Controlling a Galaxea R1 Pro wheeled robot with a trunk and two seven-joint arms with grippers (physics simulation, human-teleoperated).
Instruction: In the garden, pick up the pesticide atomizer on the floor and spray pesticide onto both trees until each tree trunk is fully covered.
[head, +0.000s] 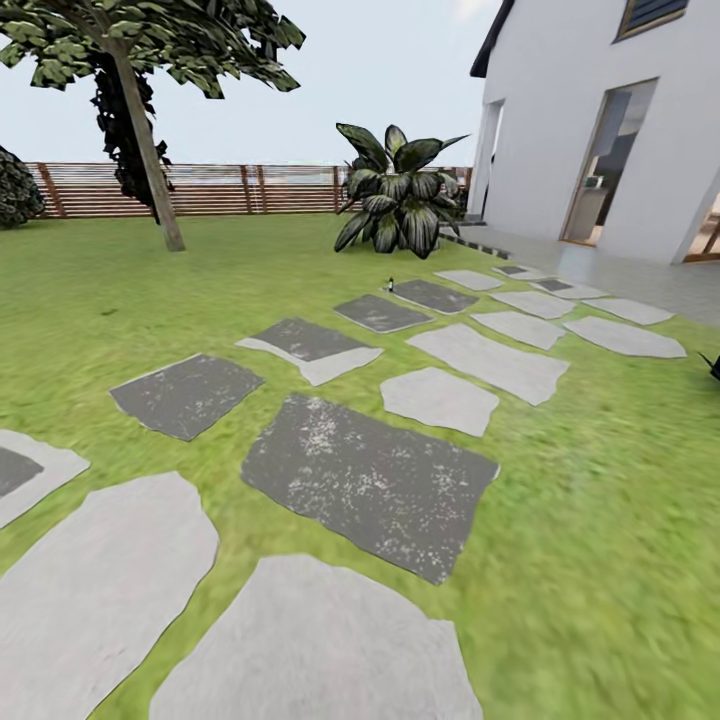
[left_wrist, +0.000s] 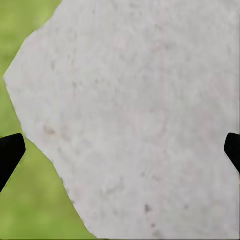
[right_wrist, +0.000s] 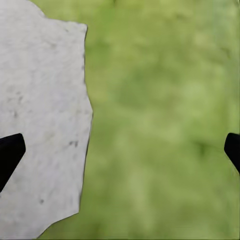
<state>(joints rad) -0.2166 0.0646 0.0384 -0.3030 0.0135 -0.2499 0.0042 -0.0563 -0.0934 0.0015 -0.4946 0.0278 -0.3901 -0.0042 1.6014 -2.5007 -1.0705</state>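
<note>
We see grass floor crossed by grey stepping stones, fence and white house beyond. The pesticide atomizer stands far off beside the stones. Our left end effector and right end effector hang spread wide, empty.

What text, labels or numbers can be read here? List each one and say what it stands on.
No readable text anywhere.
The pesticide atomizer, far off on the grass beside the stepping stones, is too small for any label to be read.
The house wall and the fence bear no signs.
</note>
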